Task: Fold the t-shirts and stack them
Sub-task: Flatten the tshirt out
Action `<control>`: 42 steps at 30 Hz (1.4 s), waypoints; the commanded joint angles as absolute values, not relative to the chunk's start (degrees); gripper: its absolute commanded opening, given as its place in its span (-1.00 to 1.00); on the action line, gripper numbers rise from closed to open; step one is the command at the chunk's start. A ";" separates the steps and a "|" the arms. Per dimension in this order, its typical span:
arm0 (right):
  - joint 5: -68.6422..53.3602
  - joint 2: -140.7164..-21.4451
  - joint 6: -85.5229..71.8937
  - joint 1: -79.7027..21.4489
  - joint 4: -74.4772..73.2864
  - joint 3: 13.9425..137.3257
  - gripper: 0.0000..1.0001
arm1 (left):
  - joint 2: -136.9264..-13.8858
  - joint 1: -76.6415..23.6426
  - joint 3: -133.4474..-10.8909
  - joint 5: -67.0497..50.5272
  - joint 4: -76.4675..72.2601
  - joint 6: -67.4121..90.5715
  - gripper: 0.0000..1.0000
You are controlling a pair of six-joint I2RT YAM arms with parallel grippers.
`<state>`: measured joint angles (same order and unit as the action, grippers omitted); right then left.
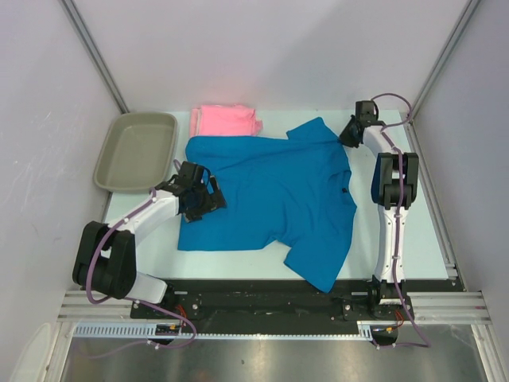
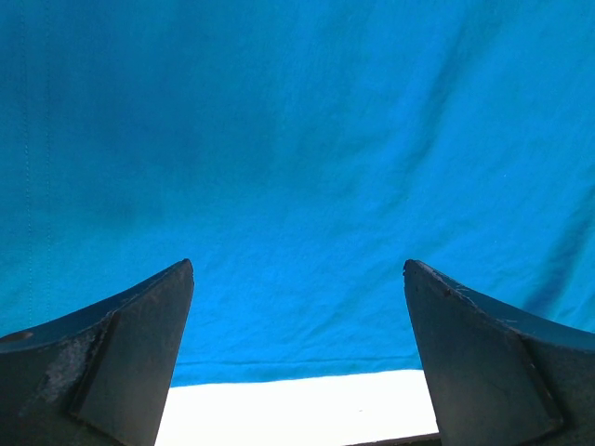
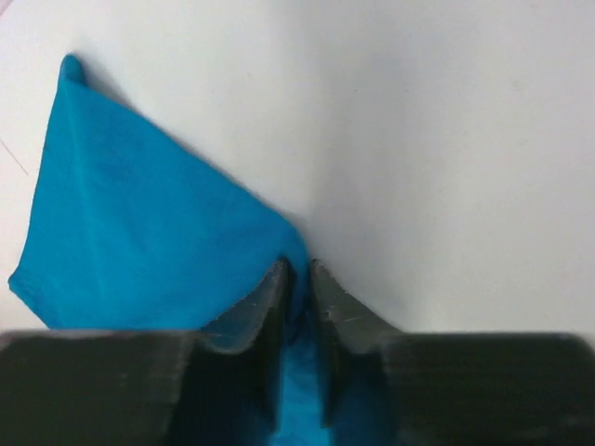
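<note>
A bright blue t-shirt (image 1: 270, 195) lies spread over the white table, one sleeve toward the back right, the other toward the front. A folded light pink t-shirt (image 1: 227, 121) sits behind it at the back. My right gripper (image 1: 348, 132) is at the blue shirt's back right sleeve, its jaws shut on a pinch of the blue cloth (image 3: 149, 223) in the right wrist view. My left gripper (image 1: 200, 191) hovers over the shirt's left edge. Its fingers (image 2: 139, 344) stand wide apart above the hem (image 2: 297, 358), with nothing between them.
A grey-beige plastic tray (image 1: 136, 150) stands at the back left, beside the pink shirt. White walls with metal posts close in the back and both sides. A black rail with the arm bases runs along the near edge.
</note>
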<state>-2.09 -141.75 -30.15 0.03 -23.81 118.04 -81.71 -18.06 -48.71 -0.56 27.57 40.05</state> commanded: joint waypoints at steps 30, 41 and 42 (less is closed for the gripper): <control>13.64 -59.72 -45.95 -38.91 -47.82 44.85 0.99 | -55.82 -17.84 -35.16 -9.05 36.83 39.88 1.00; 15.02 -36.57 -73.62 -63.06 -56.16 29.90 0.85 | -53.33 -17.58 -28.21 -12.48 30.50 42.71 0.99; 15.55 -36.65 -78.44 -65.63 -56.08 29.01 0.77 | -54.48 -17.58 -28.21 -12.74 30.32 42.63 0.99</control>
<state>13.58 -37.82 -61.19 -57.04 -53.06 33.08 -51.90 -17.98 -29.26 -10.00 33.80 40.99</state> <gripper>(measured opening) 0.932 0.996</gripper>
